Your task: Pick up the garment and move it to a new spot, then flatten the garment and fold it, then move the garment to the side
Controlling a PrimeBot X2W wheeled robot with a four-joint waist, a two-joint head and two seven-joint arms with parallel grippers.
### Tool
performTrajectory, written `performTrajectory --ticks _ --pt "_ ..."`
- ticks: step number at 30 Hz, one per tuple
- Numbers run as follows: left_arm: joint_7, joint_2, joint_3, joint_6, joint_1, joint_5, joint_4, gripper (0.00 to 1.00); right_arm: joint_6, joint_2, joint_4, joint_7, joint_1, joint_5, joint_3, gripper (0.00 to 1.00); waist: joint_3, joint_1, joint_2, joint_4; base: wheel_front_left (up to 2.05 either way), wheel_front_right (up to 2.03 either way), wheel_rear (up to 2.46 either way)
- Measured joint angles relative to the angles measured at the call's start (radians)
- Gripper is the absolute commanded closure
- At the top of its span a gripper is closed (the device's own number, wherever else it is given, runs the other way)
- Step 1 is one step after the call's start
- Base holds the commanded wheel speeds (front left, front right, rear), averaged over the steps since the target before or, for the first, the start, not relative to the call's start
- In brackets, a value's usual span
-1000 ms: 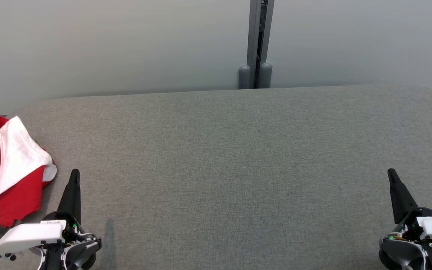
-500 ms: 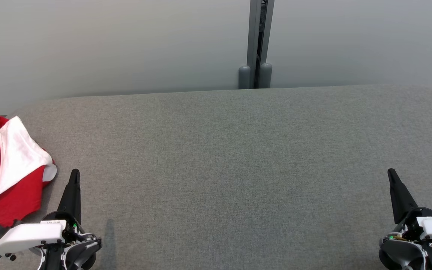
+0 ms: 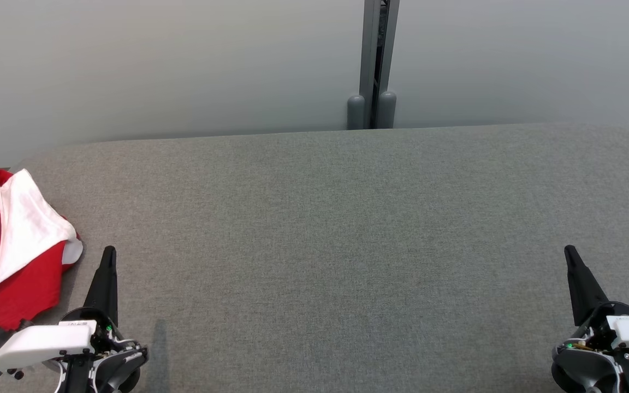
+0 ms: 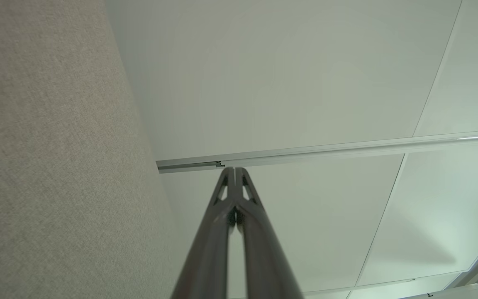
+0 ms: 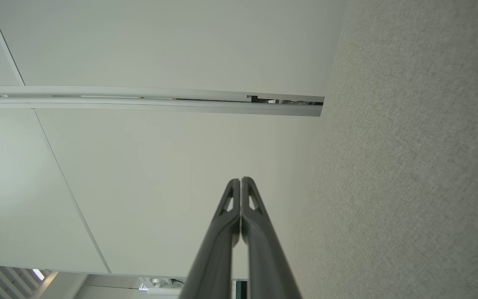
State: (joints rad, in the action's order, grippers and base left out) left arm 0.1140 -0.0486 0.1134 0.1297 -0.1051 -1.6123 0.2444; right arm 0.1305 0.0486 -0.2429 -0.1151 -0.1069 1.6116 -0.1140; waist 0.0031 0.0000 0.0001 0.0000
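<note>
Nothing has been moved: left pincer (image 3: 108,252) is pressed together just beside the garment (image 3: 17,245), right pincer (image 3: 569,252) likewise, well apart.

A grey fabric-covered table (image 3: 347,245) with rounded corners stands against pale, plain wall panels (image 3: 156,65). A grey metal post (image 3: 373,49) divides the panels, with two rounded caps (image 3: 356,112) at its foot. The light is soft and even.

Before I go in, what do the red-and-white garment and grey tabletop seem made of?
Garment: soft matte cloth, probably jersey knit; it lies in limp rumpled folds. Tabletop: matte woven fabric covering, judging by its fine flecked grain; the core is hidden.
</note>
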Motion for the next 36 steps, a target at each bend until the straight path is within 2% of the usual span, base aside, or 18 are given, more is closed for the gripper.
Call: performTrajectory --ticks 34,35,36 --pt "0.000 0.000 0.000 0.000 0.000 0.000 0.000 1.00 0.000 0.000 0.000 0.000 0.000 0.000 0.000 1.00 0.000 0.0000 0.0000 0.000 0.00 0.00 0.00" --pt "0.000 0.000 0.000 0.000 0.000 0.000 0.001 0.00 0.000 0.000 -0.001 0.000 0.000 0.000 0.000 0.00 0.000 0.0000 0.0000 0.000 0.00 0.00 0.00" --pt "0.000 0.002 -0.001 0.000 0.004 0.000 0.007 0.00 0.000 -0.003 -0.006 0.000 0.004 0.000 0.000 0.00 0.000 0.0000 0.0000 0.000 0.00 0.00 0.00"
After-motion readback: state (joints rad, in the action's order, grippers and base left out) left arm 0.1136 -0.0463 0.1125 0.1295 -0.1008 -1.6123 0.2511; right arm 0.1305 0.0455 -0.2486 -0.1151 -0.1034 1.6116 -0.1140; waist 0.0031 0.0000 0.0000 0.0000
